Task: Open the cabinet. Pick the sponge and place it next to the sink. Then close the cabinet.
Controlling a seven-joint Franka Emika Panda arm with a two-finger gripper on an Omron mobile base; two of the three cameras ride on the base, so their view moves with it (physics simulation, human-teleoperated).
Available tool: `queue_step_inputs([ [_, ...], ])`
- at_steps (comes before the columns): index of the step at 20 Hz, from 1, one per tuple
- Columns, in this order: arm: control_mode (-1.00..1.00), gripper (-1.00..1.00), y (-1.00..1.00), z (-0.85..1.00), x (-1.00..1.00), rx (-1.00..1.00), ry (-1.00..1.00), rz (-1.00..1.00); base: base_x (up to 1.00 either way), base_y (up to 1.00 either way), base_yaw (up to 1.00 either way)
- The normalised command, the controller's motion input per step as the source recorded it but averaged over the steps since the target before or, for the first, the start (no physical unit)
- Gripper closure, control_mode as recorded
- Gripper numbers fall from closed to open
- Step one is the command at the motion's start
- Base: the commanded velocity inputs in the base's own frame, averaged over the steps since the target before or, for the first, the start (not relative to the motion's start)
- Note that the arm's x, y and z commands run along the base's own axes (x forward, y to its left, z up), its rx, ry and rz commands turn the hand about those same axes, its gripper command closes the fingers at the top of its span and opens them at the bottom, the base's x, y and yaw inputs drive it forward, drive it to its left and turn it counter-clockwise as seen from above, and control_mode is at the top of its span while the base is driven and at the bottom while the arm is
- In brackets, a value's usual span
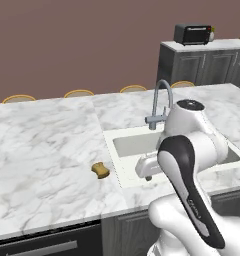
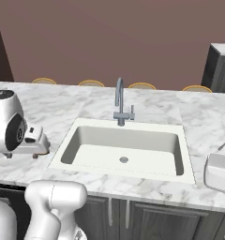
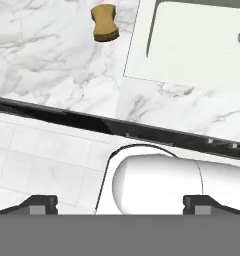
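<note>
Spread wide and holding nothing, the gripper (image 3: 120,202) hangs off the bench (image 1: 42,150) edge; the sponge (image 3: 104,23) lies just beside the sink (image 3: 137,50), well apart from it.

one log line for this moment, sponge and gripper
sponge: lying on marble counter, left of sink | gripper: open, holding nothing, above counter edge

Glossy white arm (image 1: 192,150), dark joints
</note>
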Motion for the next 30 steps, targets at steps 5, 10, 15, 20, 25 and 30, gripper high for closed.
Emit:
queue_step_inputs([
  [5,-1.00,-1.00,-0.43,0.62,-0.74,-0.01,-0.40,0.00,0.00,0.00,0.00],
  [10,-1.00,-1.00,-0.39,0.76,-0.66,0.01,-0.16,0.00,0.00,0.00,0.00],
  [15,-1.00,-1.00,-0.19,0.40,-0.21,0.02,0.02,0.00,0.00,0.00,0.00],
  [20,-1.00,-1.00,-0.22,-0.10,0.09,0.00,0.30,-0.10,0.00,0.00,0.00],
  [25,-1.00,-1.00,0.00,-0.01,0.00,0.00,0.06,-0.02,0.00,0.00,0.00],
  [30,-1.00,-1.00,0.00,0.00,0.00,0.00,0.00,0.00,0.00,0.00,0.00],
])
